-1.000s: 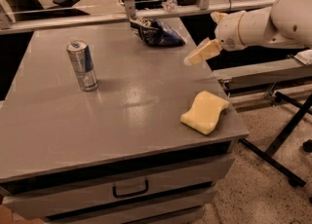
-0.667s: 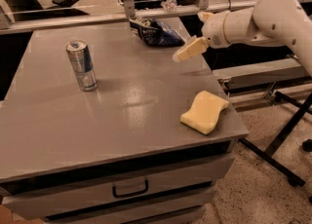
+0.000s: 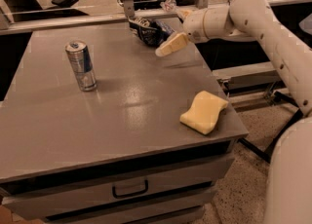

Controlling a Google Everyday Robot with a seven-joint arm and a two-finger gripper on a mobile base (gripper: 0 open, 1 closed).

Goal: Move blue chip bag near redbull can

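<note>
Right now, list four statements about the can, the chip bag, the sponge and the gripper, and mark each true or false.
The redbull can stands upright on the table. True.
The blue chip bag lies beside the can. False: it lies at the far edge, well apart from it.
The gripper is close to the bag, at the far edge. True.
The sponge lies under the gripper. False: it lies near the front right corner.

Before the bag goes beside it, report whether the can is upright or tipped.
Upright: the redbull can stands on its base, silver top up. The gripper hovers by the blue chip bag at the far edge.
</note>
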